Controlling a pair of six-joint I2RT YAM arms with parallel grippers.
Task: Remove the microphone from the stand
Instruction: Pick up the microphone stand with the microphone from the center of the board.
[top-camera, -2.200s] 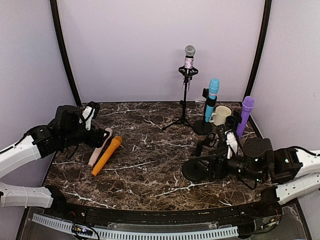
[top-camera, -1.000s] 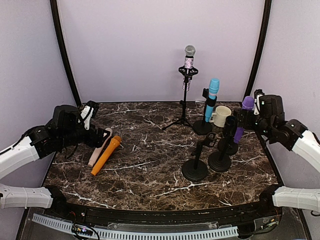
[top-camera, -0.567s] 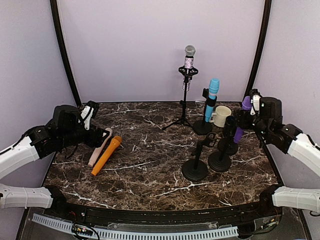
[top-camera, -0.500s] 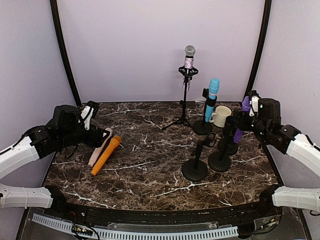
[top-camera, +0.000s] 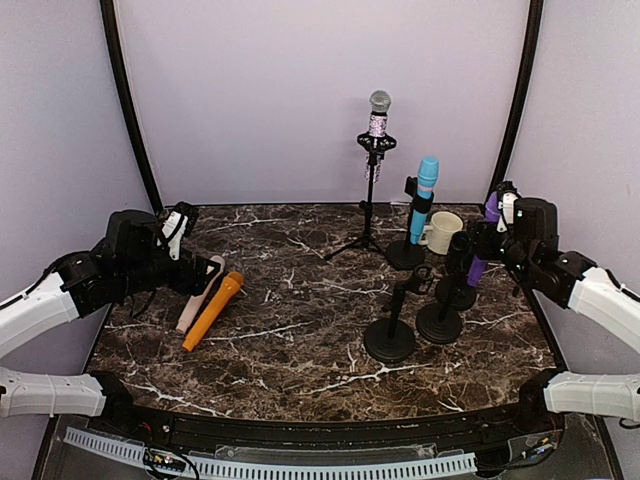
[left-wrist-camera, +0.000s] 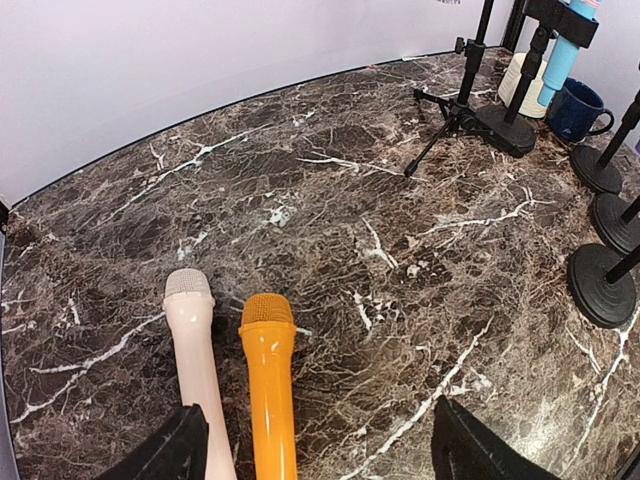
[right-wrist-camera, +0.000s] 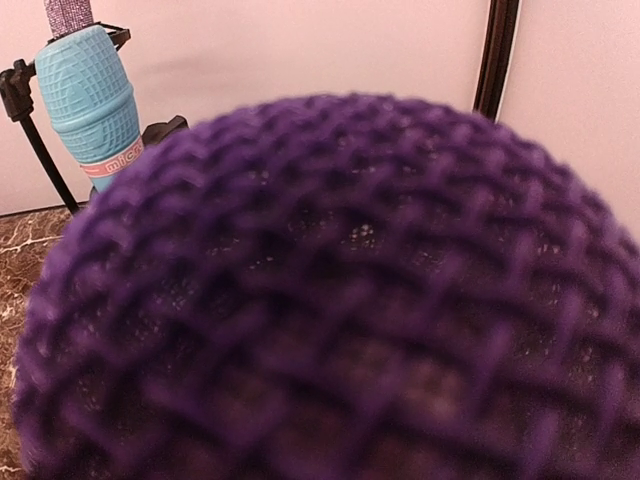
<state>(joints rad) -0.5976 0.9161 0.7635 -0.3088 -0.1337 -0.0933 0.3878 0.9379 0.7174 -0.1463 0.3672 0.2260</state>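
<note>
The purple mic (top-camera: 478, 262) sits in its stand (top-camera: 462, 293) at about 3 o'clock on the table (top-camera: 300, 340), leaning with its head up and toward the right wall. The right gripper (top-camera: 496, 218) is at the mic's head, reaching in from the 3 o'clock side. In the right wrist view the purple mesh head fills nearly the whole frame and no fingers show. It cannot be told whether the gripper has closed on the mic or how wide it stands.

The left gripper (left-wrist-camera: 325, 452) hangs low at 9 o'clock with its fingers (left-wrist-camera: 175, 450) spread wide and holding nothing. The orange mic (left-wrist-camera: 270, 380) and pink mic (left-wrist-camera: 195, 350) lie side by side on the table just beneath it.

The blue mic (top-camera: 424, 195) stands in its own holder at about 1 o'clock, with a cream mug (top-camera: 443, 230) just beside it. A tripod (top-camera: 368, 215) with a silver-headed mic stands near 12 o'clock.
</note>
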